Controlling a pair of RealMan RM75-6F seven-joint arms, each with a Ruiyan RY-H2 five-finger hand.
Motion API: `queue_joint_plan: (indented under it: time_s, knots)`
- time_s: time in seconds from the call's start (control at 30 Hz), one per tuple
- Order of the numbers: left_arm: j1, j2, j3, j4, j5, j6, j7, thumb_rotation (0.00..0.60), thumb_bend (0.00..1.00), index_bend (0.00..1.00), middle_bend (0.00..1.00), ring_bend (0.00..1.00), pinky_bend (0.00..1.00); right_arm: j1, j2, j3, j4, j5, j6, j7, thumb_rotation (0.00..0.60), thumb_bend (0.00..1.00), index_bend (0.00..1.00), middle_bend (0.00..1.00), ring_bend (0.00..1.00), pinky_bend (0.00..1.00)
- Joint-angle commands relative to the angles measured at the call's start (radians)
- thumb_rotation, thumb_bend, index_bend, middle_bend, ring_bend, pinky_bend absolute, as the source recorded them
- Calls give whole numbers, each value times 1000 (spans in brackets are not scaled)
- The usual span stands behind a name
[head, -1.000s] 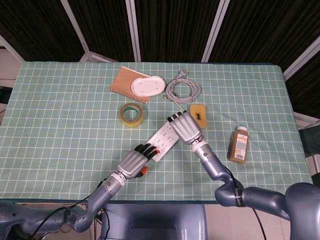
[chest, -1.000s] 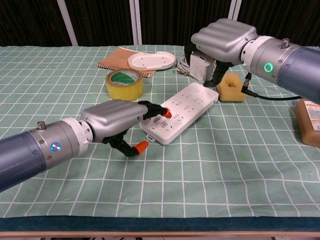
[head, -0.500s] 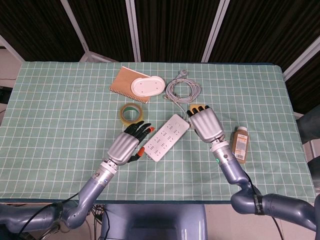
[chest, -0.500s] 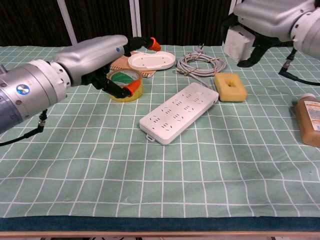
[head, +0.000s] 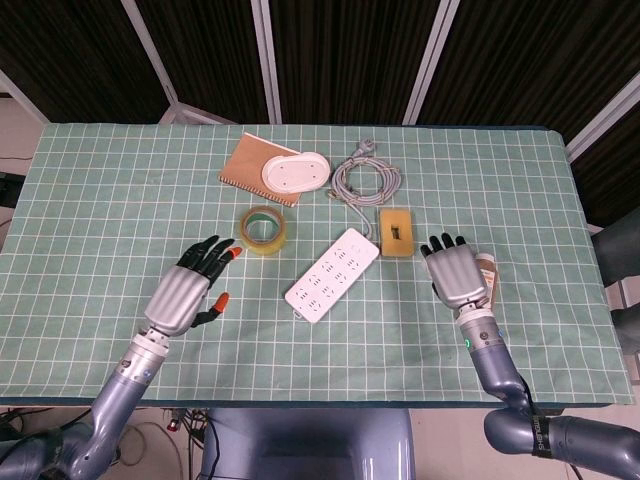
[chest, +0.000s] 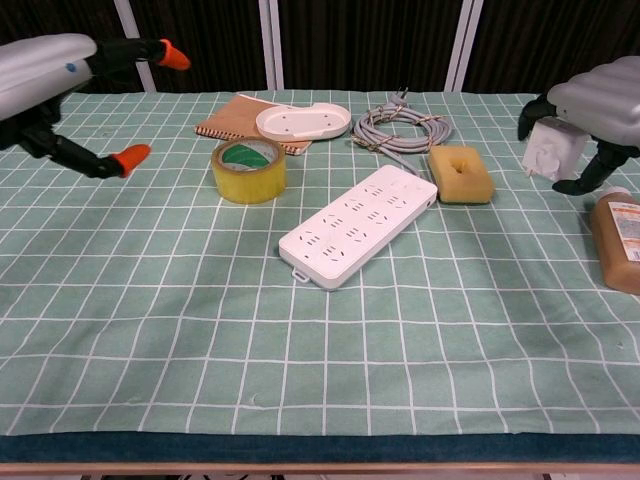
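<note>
A white power strip (head: 333, 273) (chest: 358, 225) lies diagonally in the middle of the green checked tablecloth, with nothing touching it. My left hand (head: 190, 285) (chest: 50, 75) hovers well to its left, fingers spread and empty; the yellow tape roll (head: 264, 229) (chest: 248, 168) is the thing nearest to it. My right hand (head: 455, 275) (chest: 598, 110) hangs to the right of the strip, holding a small white power adapter. It is just above and beside the brown bottle (head: 489, 278) (chest: 615, 240), partly covering it in the head view.
A yellow sponge (head: 396, 231) (chest: 460, 175) sits by the strip's far end. Behind it lie a coiled grey cable (head: 365, 178) (chest: 400, 128) and a brown notebook (head: 246, 160) (chest: 228, 124) with a white oval tray (head: 295, 173) (chest: 303, 122) on it.
Both hands have drawn away from the power strip and risen: the left moved out to the left, the right out to the right over the bottle. The strip stayed put.
</note>
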Motion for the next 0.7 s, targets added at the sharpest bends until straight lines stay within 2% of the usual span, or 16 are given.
queue_joint_plan:
  time_s: [0.03,0.13,0.3,0.47,0.7]
  knots:
    - [42,31,25,5,16,39,-33,600,286,127,73,27,129,-19,-13,-8,-11,-9,36,-10,600,309,0,16,7,78]
    - [77,49,42,13,26,74,-62,600,218,124,72,26,122,-36,-11,-12,-25,-35,70,0,600,294,0,0,0,43]
    - [140,72,72,41,42,135,-120,600,187,99,63,19,100,-84,23,-34,-69,-95,134,42,600,288,0,0,0,5]
    - [216,102,99,71,54,209,-186,600,167,85,52,17,92,-188,84,-86,-105,-195,227,202,600,286,0,0,0,0]
    - [299,141,128,122,83,301,-248,600,66,33,15,0,59,-338,140,-168,-46,-328,349,490,600,268,0,0,0,0]
